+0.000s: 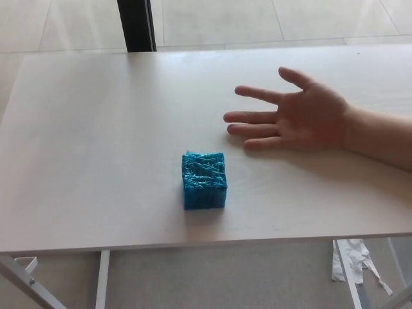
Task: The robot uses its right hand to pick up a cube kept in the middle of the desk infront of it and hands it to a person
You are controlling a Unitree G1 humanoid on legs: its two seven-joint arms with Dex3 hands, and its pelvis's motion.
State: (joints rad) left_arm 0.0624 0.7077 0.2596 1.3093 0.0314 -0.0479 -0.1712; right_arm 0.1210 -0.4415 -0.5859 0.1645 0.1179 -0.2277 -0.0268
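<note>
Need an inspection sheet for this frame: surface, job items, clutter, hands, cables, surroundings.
Surface: pale wood-grain desk, bare apart from the items below.
Job's things: blue textured cube sitting on the desk near its front edge; person's open hand, palm up, over the desk to the cube's right and further back, not touching it.
Clutter: nothing seen.
Hands: neither robot hand in view.
Cables: nothing seen.
Surroundings: tiled floor, dark post behind the desk, white crumpled material below the desk.
</note>
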